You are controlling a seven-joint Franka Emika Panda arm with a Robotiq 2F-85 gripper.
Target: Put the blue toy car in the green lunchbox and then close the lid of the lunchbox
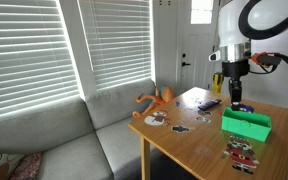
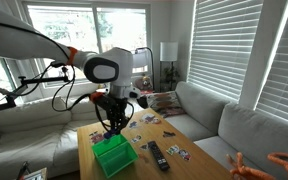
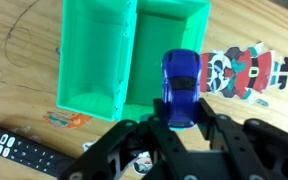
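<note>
In the wrist view my gripper [image 3: 180,118] is shut on the blue toy car [image 3: 181,84] and holds it above the near edge of the open green lunchbox [image 3: 169,30]. The lid of the lunchbox [image 3: 92,55] lies open flat beside the box, on its left. In both exterior views the gripper [image 1: 235,101] [image 2: 112,131] hangs just over the green lunchbox [image 1: 247,123] [image 2: 112,157] on the wooden table [image 1: 204,145]. The car is hard to make out there.
A black remote [image 3: 24,150] [image 2: 157,153] lies near the box. Flat picture cards [image 3: 246,68] [image 1: 242,152] are scattered on the table. An orange toy [image 1: 158,99] sits at the table's corner by the grey sofa [image 1: 54,130].
</note>
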